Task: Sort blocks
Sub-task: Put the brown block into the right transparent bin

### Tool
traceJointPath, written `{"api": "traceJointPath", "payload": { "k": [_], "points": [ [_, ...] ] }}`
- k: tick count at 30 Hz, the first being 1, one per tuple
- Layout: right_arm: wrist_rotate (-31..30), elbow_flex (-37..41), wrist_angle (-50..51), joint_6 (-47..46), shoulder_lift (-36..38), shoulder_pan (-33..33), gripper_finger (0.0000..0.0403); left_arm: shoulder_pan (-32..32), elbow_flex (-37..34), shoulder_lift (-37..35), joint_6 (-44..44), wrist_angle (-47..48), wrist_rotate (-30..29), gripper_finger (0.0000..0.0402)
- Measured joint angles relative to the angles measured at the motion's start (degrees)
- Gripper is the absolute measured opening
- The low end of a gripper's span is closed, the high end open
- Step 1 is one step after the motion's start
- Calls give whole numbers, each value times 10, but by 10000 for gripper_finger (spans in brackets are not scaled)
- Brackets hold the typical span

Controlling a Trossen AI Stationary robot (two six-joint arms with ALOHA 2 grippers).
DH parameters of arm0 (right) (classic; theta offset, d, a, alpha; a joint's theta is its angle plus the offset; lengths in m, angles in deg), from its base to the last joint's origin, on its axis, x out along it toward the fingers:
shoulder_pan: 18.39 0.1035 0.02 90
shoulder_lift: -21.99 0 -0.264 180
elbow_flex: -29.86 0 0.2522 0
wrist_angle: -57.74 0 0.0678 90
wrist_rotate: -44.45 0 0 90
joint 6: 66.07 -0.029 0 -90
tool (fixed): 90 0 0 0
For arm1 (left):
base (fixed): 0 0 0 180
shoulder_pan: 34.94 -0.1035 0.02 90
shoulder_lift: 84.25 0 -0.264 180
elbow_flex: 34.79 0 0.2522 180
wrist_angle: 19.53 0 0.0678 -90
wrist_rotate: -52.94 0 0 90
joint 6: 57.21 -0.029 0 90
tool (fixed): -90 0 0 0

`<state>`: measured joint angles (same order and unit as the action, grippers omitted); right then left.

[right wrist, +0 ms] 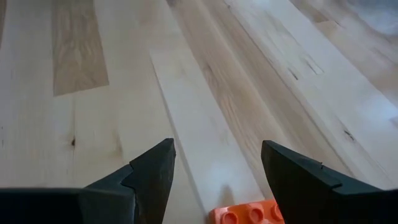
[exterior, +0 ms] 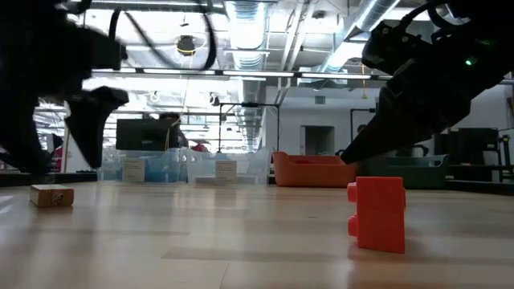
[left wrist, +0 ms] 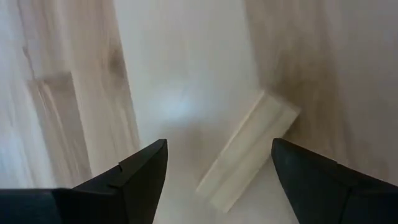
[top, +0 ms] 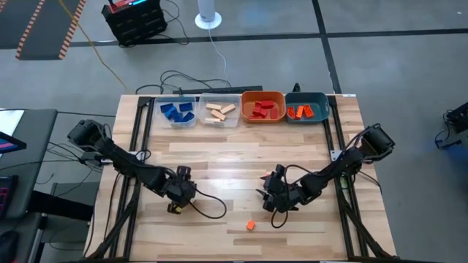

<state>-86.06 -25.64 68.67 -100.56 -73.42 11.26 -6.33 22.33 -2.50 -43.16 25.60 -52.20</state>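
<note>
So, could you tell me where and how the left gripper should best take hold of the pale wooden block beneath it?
Grip the pale wooden block across its narrow width at mid-length, coming straight down. It lies flat and diagonal between the open fingers of the left gripper, so the wrist probably needs turning first.

I find no text, label, brand or number I can read from here; the paper tags (exterior: 133,169) on the far bins are too small.
</note>
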Motion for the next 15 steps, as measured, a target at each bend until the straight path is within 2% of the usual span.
{"api": "traceJointPath", "payload": {
  "k": [7,15],
  "points": [
    [0,0,0,0,0,0,271,0,-52,0,7,-76,27,261],
    [0,0,0,0,0,0,271,0,-57,0,17,-98,25,184]
  ]
}}
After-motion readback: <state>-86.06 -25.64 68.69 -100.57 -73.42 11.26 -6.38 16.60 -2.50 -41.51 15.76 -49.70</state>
